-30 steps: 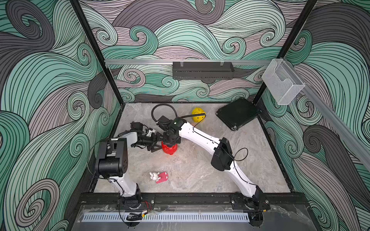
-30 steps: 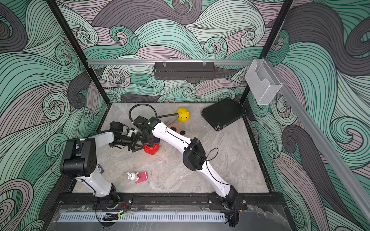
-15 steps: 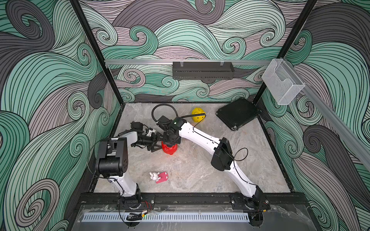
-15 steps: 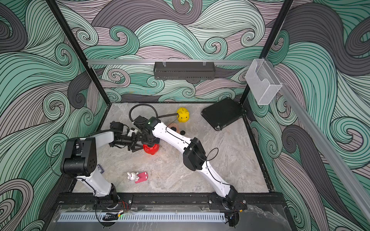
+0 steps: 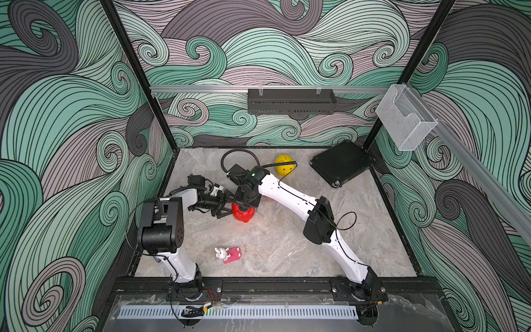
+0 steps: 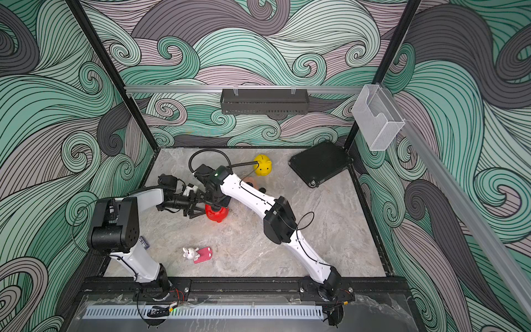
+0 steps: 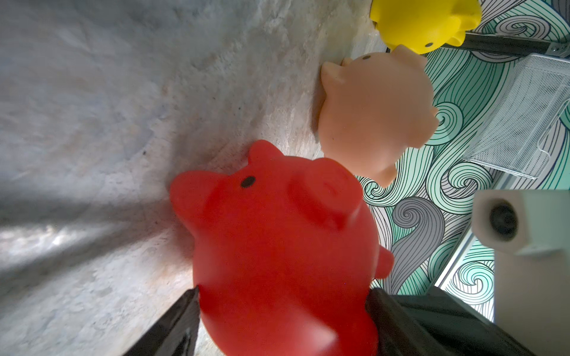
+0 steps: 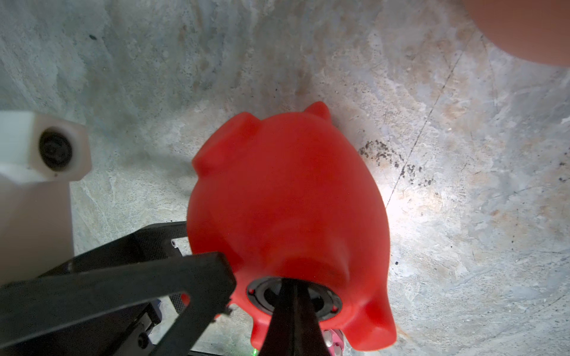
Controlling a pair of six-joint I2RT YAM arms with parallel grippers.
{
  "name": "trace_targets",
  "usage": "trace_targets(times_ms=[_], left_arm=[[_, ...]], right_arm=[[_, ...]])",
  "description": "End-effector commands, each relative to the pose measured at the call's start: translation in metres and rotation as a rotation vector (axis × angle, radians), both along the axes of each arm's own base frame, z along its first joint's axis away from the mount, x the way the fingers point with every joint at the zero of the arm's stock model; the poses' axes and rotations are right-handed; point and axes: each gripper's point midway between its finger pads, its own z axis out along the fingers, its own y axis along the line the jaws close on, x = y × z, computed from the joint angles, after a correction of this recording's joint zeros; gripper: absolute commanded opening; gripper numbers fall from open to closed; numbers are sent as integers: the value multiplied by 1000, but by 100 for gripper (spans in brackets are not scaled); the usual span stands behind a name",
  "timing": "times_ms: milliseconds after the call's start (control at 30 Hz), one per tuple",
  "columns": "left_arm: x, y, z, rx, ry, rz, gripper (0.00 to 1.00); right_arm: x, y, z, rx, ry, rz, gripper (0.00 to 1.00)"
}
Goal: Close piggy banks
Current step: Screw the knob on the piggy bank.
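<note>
Red plastic fills both wrist views: the red pig, slightly toward 9 o'clock of the table's middle, is clamped across its flanks by the left gripper reaching in from 9 o'clock. This apparently pins it belly-up for the right gripper, whose jaws are nearly closed, tips apparently gripping the black plug in the belly hole. Only the right wrist view shows that plug — the left wrist view alone shows the peach pig and yellow pig clearly, which the top views place toward 1 o'clock.
</note>
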Motion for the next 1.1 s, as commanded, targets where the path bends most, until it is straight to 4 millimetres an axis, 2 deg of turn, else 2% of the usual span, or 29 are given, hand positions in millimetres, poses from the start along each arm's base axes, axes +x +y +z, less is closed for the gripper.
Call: trace_targets(times_ms=[0, 267, 467, 667, 1067], left_arm=[[-14, 0, -25, 66, 92, -17, 81], [-13, 0, -24, 69, 86, -17, 81], [-12, 0, -23, 70, 83, -19, 81], [-12, 0, -22, 73, 81, -21, 81], [-11, 1, -21, 76, 76, -24, 81]], right_arm=[[-9, -22, -32, -108, 113, -92, 0], [-12, -29, -21, -103, 155, -194, 0], [-16, -24, -23, -69, 228, -275, 0], [-10, -23, -20, -48, 232, -310, 0], [-10, -20, -17, -30, 247, -321, 0]])
